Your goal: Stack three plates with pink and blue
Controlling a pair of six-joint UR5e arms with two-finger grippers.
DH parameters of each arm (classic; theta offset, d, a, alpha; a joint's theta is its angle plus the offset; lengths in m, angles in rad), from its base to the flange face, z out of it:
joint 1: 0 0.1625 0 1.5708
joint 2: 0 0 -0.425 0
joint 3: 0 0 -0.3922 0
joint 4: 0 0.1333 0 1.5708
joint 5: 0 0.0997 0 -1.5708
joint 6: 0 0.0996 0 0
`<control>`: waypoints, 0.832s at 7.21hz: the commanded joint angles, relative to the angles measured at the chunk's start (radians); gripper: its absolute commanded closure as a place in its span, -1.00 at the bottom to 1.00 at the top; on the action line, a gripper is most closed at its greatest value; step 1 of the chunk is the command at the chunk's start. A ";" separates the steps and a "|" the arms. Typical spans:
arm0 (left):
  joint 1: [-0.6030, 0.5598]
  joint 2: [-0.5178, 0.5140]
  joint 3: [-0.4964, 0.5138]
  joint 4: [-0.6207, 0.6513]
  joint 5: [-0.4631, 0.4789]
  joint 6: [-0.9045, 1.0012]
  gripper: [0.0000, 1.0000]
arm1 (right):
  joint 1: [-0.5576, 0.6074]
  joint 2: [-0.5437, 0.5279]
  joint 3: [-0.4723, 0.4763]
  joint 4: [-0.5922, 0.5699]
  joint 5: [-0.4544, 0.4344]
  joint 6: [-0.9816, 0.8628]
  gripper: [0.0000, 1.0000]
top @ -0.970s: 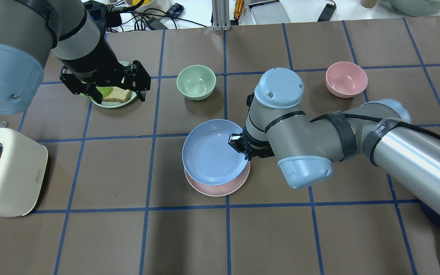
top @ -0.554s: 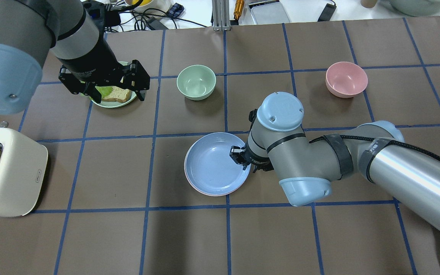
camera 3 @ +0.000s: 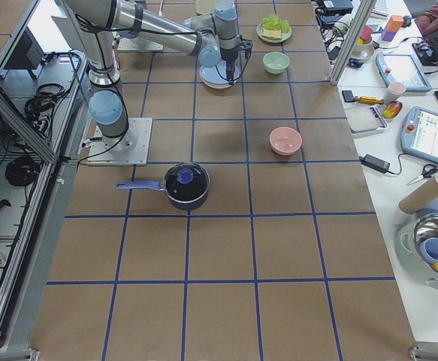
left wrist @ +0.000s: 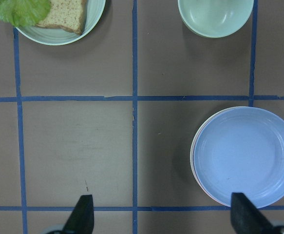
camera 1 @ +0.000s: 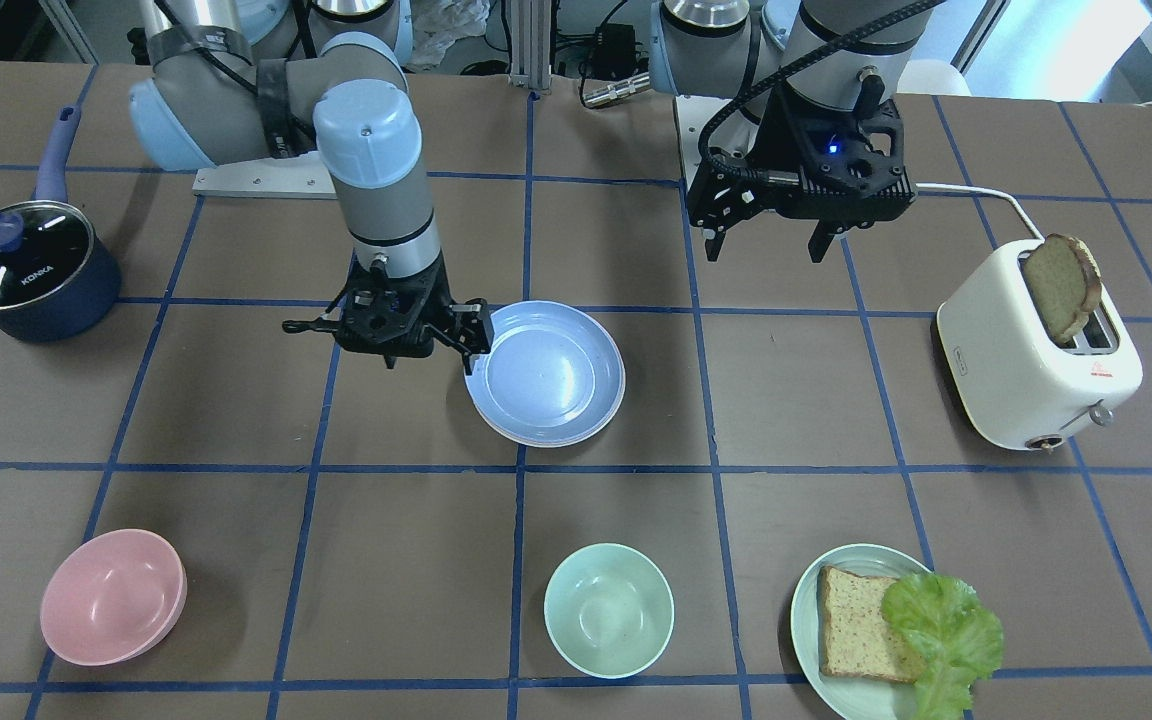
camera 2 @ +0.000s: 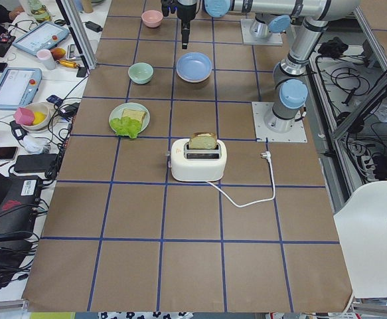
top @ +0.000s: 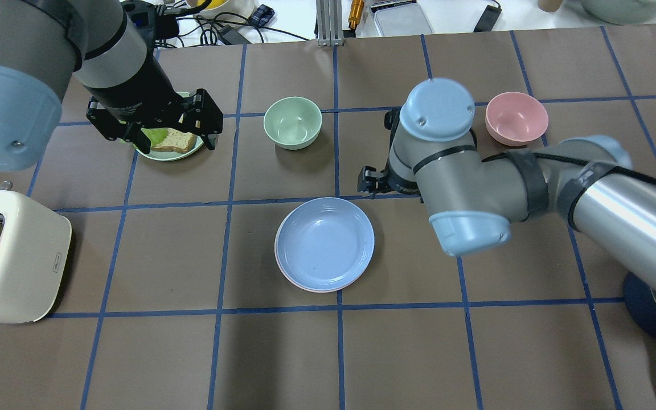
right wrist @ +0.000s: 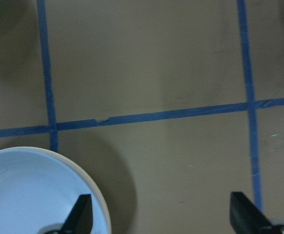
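Seeing the blue plate [top: 324, 244] mid-table atop the pink plate [left wrist: 192, 165], of which only the rim shows; I can't make out a third plate beneath. The right gripper [camera 1: 388, 338] hangs just beside the stack, spread wide, empty. The left gripper [camera 1: 766, 240] hovers wide open, empty too. Two bowls, mint [top: 292, 122] and pink [top: 516, 118], one toaster [top: 15, 256] and one saucepan [camera 1: 26, 275] stand well apart.

The light blue plate [top: 324, 244] lies level atop the pale pink plate [left wrist: 192, 163].
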 commanded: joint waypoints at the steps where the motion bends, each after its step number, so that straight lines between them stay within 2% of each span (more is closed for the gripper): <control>1: 0.000 0.000 0.000 0.000 0.000 0.000 -1.00 | -0.146 -0.016 -0.233 0.310 -0.026 -0.225 -1.00; 2: 0.000 0.000 0.001 0.000 0.000 0.000 -1.00 | -0.194 -0.020 -0.344 0.436 -0.012 -0.236 -1.00; 3: 0.000 0.000 0.006 -0.002 -0.003 0.000 -1.00 | -0.194 -0.019 -0.466 0.571 -0.012 -0.236 -1.00; 4: 0.000 0.000 0.009 -0.002 -0.005 0.000 -1.00 | -0.193 -0.027 -0.487 0.609 -0.010 -0.249 -1.00; 5: 0.000 0.000 0.009 -0.002 -0.005 0.000 -1.00 | -0.196 -0.043 -0.436 0.573 0.037 -0.362 -1.00; 6: 0.000 0.000 0.009 -0.002 -0.006 0.000 -1.00 | -0.196 -0.080 -0.416 0.518 0.065 -0.362 -1.00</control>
